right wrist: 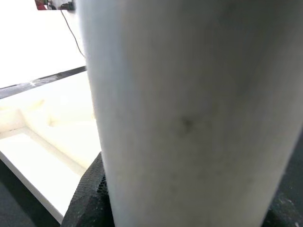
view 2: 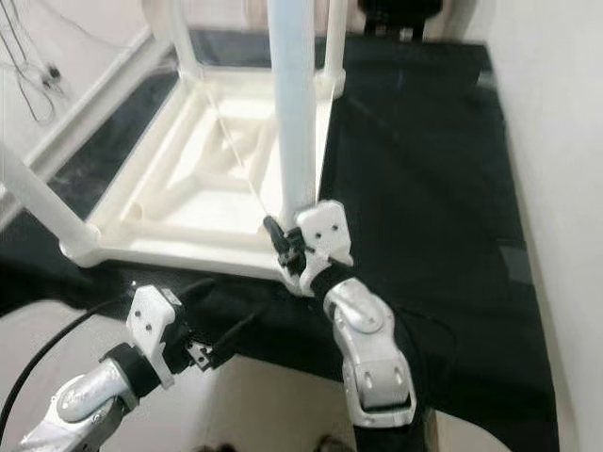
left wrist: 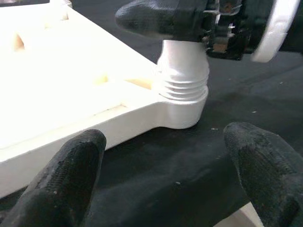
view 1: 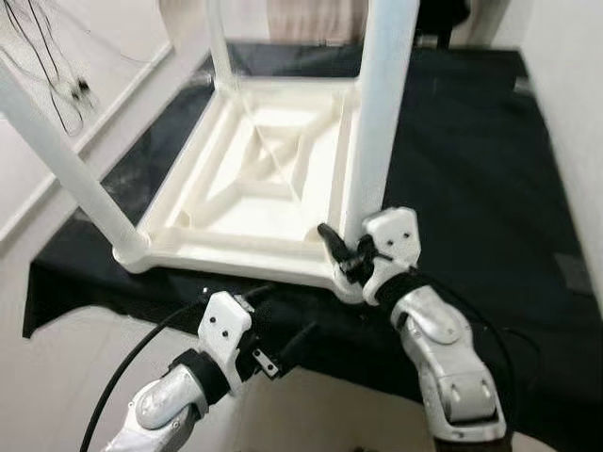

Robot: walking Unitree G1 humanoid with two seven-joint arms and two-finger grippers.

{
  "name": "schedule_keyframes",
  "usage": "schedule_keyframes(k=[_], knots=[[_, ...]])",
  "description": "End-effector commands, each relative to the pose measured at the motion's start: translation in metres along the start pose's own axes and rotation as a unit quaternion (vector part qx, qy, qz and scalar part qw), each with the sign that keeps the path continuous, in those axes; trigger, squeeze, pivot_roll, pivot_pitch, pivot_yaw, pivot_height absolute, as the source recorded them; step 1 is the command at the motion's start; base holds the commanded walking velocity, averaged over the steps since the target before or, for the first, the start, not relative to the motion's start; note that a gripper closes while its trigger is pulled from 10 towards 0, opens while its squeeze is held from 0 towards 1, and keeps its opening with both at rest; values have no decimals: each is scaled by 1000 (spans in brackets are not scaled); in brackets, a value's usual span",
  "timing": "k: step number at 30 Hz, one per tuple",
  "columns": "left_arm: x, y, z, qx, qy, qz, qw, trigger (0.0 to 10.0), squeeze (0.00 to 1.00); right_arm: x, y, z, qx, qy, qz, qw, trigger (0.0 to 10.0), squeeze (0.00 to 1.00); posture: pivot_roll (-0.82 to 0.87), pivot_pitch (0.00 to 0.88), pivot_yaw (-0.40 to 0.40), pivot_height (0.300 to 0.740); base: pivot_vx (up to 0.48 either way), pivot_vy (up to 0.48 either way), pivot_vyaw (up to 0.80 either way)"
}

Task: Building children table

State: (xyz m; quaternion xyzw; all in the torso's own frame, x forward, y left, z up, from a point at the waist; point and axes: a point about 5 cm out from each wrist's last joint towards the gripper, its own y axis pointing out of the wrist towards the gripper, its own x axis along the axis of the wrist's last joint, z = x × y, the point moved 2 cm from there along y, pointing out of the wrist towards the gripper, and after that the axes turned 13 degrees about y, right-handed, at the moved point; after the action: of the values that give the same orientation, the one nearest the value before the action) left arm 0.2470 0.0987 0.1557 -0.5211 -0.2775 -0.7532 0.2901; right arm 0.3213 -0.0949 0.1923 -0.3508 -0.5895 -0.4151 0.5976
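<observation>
White table leg (view 1: 382,113) gripped by right gripper (view 1: 344,252); threads (left wrist: 182,87) seemingly exposed.

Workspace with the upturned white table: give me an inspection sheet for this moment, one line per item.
Surface: black cloth over the work area, pale floor at its near edge.
Job's things: white table top lies upside down on the cloth; legs stand up from its corners; threads show at the near right leg base.
Clutter: nothing seen.
Grippers: right gripper shut on the near right leg's base; left gripper open, low at the cloth's near edge, aimed at that corner.
Cables: black cable along the left arm; thin wires on the far left.
Surroundings: pale wall on the right.
</observation>
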Motion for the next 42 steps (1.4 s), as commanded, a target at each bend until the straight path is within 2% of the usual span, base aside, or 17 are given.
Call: schedule_keyframes(k=[1,3,4,5,6,9,14,15,16,17,19,23,24,25,34,41,42], knots=[[-6,-2,1,4,1,7,1000,10000,0,-36,-3,-11,-32,17,77,996,3647,0,-22,176,52,740,0,0,0],[-6,-2,1,4,1,7,1000,10000,0,-36,-3,-11,-32,17,77,996,3647,0,-22,176,52,740,0,0,0],[-7,1,4,14,4,5,1000,10000,0,-28,-1,-10,-31,37,62,997,10000,0,-18,172,53,740,0,0,0],[-7,1,4,14,4,5,1000,10000,0,-28,-1,-10,-31,37,62,997,10000,0,-18,172,53,740,0,0,0],[-8,2,7,23,8,4,1000,10000,0,-18,1,-3,0,44,43,998,10000,1000,-14,168,56,740,0,0,0],[-9,2,7,25,9,3,1000,10000,0,-16,1,0,10,45,39,998,10000,1000,-14,168,56,740,0,0,0],[-10,3,8,26,8,4,1000,10000,0,-1,5,1,103,45,19,994,10000,1000,1,156,43,740,0,0,0],[-11,4,8,26,8,3,1000,10000,0,8,7,-1,177,24,14,984,10000,847,7,149,36,740,0,0,0],[-11,4,8,26,8,3,1000,10000,0,8,7,-1,177,24,14,984,10000,847,7,149,36,740,0,0,0],[-12,6,7,26,8,2,1000,10000,0,15,6,-3,243,10,19,970,10000,0,8,145,31,740,0,0,0],[-13,9,6,25,7,0,1000,10000,0,23,6,-11,328,-11,35,944,10000,0,12,137,26,740,0,0,0],[-13,10,4,24,6,-1,1000,10000,0,31,13,-16,356,-5,37,934,9490,0,14,129,24,740,0,0,0],[-14,10,4,23,5,-1,1000,10000,0,35,18,-17,360,-1,33,933,3098,0,14,129,23,740,0,0,0],[-14,11,3,23,5,-2,1000,10000,0,39,21,-19,362,7,29,932,0,0,16,131,22,740,0,0,0],[-16,11,2,23,1,-4,1000,10000,0,41,23,-29,360,12,31,932,0,0,5,126,19,740,0,0,0],[-18,11,2,16,-4,-3,1000,10000,0,30,21,-47,260,-10,32,965,0,0,3,118,19,740,0,0,0],[-19,10,2,16,-4,-4,1000,10000,0,24,23,-51,196,0,25,980,0,0,7,124,4,740,0,0,0]])
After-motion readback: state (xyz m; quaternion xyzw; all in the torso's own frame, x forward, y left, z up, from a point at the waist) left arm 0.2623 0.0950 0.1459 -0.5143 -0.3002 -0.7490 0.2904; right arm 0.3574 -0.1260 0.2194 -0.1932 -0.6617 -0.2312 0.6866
